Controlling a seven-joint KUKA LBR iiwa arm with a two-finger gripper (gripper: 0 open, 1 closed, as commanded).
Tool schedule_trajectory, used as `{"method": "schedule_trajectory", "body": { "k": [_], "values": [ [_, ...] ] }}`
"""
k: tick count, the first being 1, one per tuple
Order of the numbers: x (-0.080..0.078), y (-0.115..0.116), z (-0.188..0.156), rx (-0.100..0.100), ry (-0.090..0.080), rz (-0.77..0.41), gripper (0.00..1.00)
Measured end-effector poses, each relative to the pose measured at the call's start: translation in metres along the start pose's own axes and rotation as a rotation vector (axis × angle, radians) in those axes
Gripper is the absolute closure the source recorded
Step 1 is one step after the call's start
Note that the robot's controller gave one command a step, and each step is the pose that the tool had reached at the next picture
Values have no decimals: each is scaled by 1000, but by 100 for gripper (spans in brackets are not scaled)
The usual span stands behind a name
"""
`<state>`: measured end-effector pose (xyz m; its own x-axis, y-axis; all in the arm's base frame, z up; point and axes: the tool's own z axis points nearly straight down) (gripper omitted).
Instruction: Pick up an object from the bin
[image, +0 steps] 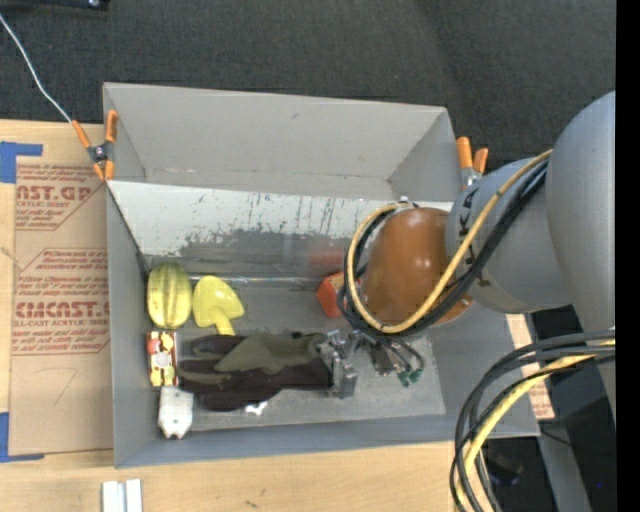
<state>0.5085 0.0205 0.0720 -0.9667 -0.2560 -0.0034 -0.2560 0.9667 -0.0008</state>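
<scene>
My gripper (342, 368) is low in the bin, right of centre near the front wall, under the arm's orange cover. It stands at the right end of a dark olive and brown cloth item (255, 362) that lies flat along the bin's front. Whether it touches the cloth I cannot tell. An orange-red object (327, 293) lies just behind the gripper, partly hidden by the cover.
At the left lie a yellow ribbed squash-like toy (168, 295), a yellow scoop shape (217, 303), a red and yellow packet (160, 358) and a small white object (175, 413). The arm covers the bin's right side.
</scene>
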Motion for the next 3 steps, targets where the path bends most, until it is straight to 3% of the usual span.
{"method": "schedule_trajectory", "body": {
  "k": [1,2,3],
  "values": [
    [0,0,0,0,0,0,100],
    [1,-5,-75,-2,5,-31,100],
    [-30,3,-159,2,-11,-47,100]
  ]
}}
